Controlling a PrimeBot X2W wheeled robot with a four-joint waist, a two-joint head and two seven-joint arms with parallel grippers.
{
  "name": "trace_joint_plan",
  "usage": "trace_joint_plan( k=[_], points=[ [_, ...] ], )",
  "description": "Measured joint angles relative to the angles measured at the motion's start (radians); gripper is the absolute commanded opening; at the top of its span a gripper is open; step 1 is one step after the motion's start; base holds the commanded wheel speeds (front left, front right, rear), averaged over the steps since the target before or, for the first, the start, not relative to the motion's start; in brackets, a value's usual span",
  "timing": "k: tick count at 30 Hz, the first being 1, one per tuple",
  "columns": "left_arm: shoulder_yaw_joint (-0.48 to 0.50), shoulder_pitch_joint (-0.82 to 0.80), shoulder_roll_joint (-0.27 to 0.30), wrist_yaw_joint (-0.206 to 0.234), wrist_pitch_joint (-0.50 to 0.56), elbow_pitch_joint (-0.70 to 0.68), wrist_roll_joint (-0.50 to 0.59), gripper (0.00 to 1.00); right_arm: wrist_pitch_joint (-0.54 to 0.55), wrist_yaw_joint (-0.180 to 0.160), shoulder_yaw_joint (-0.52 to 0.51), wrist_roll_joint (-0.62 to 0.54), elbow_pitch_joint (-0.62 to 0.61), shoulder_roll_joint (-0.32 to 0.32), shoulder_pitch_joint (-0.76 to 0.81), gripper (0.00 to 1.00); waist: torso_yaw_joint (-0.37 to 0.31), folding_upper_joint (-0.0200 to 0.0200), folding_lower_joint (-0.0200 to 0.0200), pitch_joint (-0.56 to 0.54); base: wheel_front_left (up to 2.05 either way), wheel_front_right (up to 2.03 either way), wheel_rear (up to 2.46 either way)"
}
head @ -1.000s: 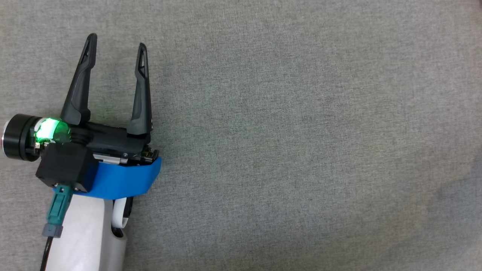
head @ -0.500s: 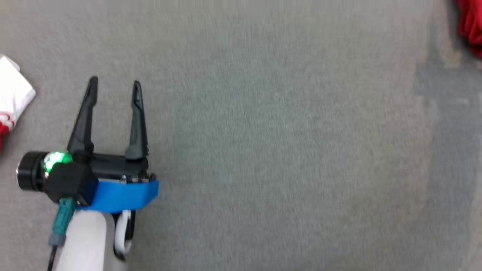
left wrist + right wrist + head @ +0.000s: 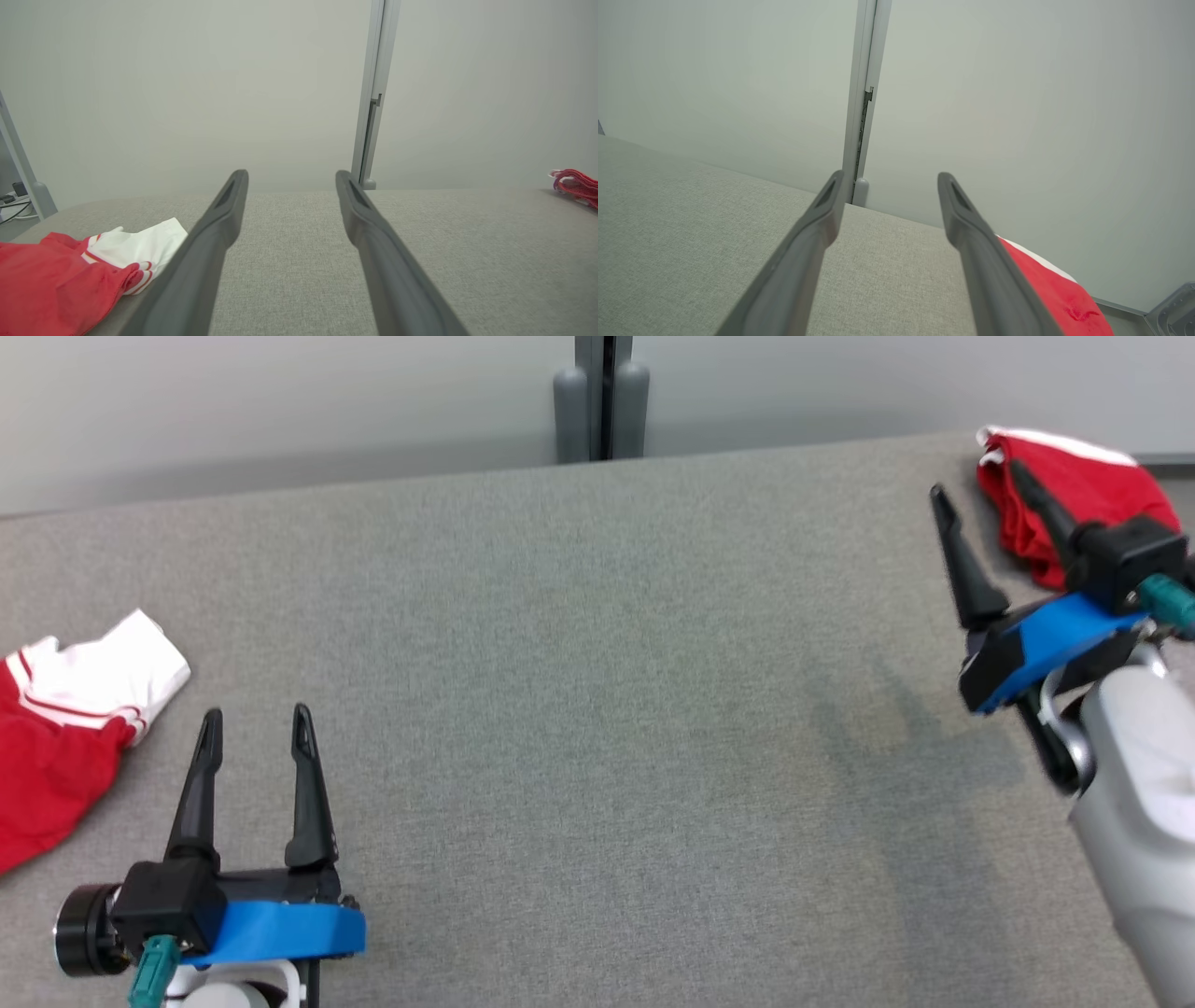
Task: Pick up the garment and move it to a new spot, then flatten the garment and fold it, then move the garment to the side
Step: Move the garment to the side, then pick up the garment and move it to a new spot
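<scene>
Target taken as the red garment (image 3: 1074,495), white-trimmed, folded into a layered bundle at the far right corner of the desk (image 3: 597,663). It is judged light, limp and without stiffness. Sag and trailing are expected once it is lifted. Layers may peel apart if only the top fold is pinched. Slip against the dark fingers is judged low, and it is not fragile.

Hold is best taken on a thick ridge at the bundle's left side, with several layers caught at once. The white-trimmed far edge is the alternative if a hem is wanted for the later flattening. Collar, sleeve and hem cannot be told apart in the bundle.

The right pincer (image 3: 976,481) is spread wide and empty, and is held at the bundle's near-left side. One finger is overlapped with the red cloth in the head view, but contact cannot be confirmed. In the right wrist view the cloth is seen beside the right-hand finger, not between the two.

The left pincer (image 3: 257,712) is also spread wide, with nothing between its fingers, over the near left of the desk.

A second garment (image 3: 75,728), red and white, is laid at the left edge, just left of the left pincer and apart from it. The grey middle of the desk is judged the spot for flattening.
</scene>
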Motion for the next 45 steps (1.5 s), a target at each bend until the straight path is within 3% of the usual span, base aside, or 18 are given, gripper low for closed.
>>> trace_joint_plan(
  k=[12, 25, 33, 45],
  points=[
    [0.012, 0.092, -0.025, 0.002, 0.000, 0.048, -0.010, 1.00, 0.000, 0.000, -0.073, 0.022, -0.182, 0.091, 0.320, 1.00, -0.007, 0.0000, 0.0001, -0.142, 0.00, 0.00, 0.00],
    [0.011, 0.125, -0.035, -0.006, 0.000, 0.087, -0.010, 1.00, 0.000, 0.000, -0.230, -0.036, -0.387, 0.205, 0.654, 1.00, 0.019, 0.0002, 0.0002, -0.190, 0.00, 0.00, 0.00],
    [0.016, 0.130, -0.037, -0.008, 0.000, 0.102, -0.009, 1.00, 0.019, 0.000, -0.263, -0.080, -0.479, 0.256, 0.723, 1.00, 0.023, 0.0002, 0.0002, -0.205, 0.00, 0.00, 0.00],
    [0.034, 0.128, -0.036, -0.020, 0.000, 0.121, 0.000, 1.00, 0.042, 0.000, -0.283, -0.091, -0.522, 0.273, 0.756, 1.00, 0.036, 0.0003, 0.0002, -0.205, 0.00, 0.00, 0.00]
  ],
)
